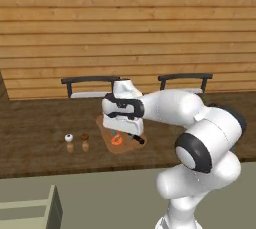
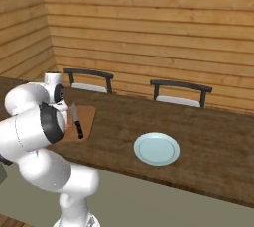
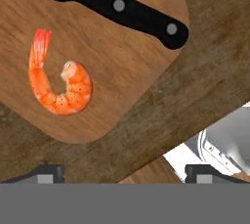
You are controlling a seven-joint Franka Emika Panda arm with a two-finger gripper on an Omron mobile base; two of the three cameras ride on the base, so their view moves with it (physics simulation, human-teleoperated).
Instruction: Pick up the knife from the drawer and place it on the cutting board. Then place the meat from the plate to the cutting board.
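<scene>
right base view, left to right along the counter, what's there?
cutting board with the knife on it → plate, which lies bare.

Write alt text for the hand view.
An orange-red shrimp, the meat, lies curled on the light wooden cutting board, apart from the knife, whose black riveted handle crosses the board's upper part. Darker countertop surrounds the board, and the open jaws' two dark tips rise at the bottom, holding nothing.

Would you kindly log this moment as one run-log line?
gripper: open, above board | knife: on cutting board | meat: on board | plate: bare
</scene>
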